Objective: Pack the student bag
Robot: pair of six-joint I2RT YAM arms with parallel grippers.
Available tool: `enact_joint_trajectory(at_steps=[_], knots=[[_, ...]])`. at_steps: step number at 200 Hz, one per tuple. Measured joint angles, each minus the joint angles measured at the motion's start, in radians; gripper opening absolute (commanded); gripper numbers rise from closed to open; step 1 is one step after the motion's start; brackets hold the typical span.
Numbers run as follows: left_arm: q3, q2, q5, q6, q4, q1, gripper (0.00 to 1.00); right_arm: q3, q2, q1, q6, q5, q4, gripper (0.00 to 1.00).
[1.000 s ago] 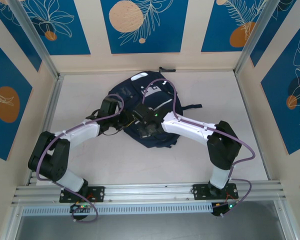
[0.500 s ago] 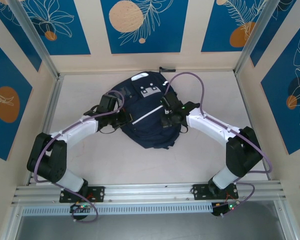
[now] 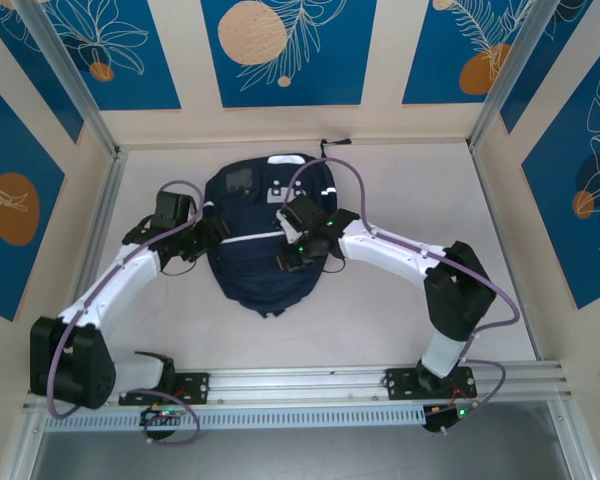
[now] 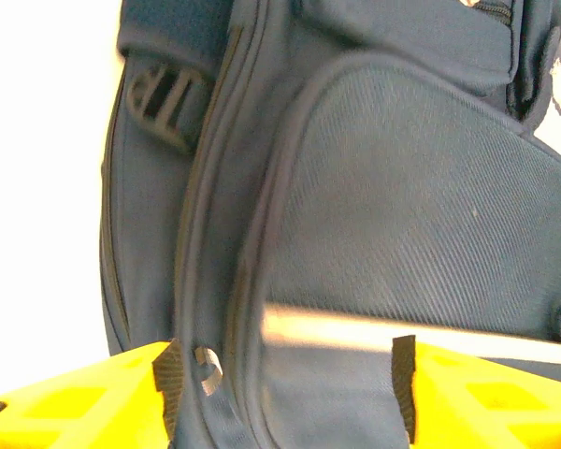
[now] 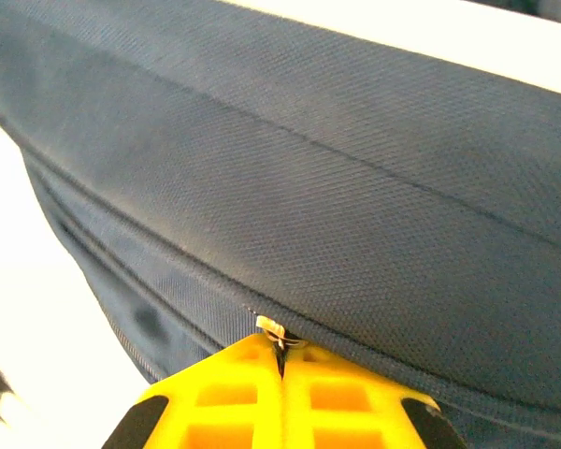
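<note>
I look down from above, behind the arms; wrist cameras sit tight behind left gripper (image 4: 285,383) and right gripper (image 5: 280,360), all sharing the student bag (image 3: 245,270).

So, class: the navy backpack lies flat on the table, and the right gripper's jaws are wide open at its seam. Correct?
Not quite. The right gripper is shut, pinching a small metal tab at the seam of the student bag, as the right wrist view shows. The rest holds.
</note>
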Motion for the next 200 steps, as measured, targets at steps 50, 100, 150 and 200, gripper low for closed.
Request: enact_joint_trajectory(at_steps=[50,100,150,200], knots=[[-0.100,-0.113,0.066,-0.129,0.001,0.000,0.70,0.128,0.095,0.058,0.044,-0.064,0.022,0.00],[-0.108,-0.038,0.128,-0.206,0.075,0.000,0.42,0.137,0.103,0.061,0.060,-0.071,0.021,0.00],[-0.112,0.000,0.117,-0.217,0.078,-0.001,0.05,0.095,0.076,0.074,0.019,0.042,0.015,0.00],[-0.112,0.009,0.100,-0.183,0.079,-0.001,0.00,-0.008,-0.037,0.026,-0.090,0.151,-0.023,0.00]])
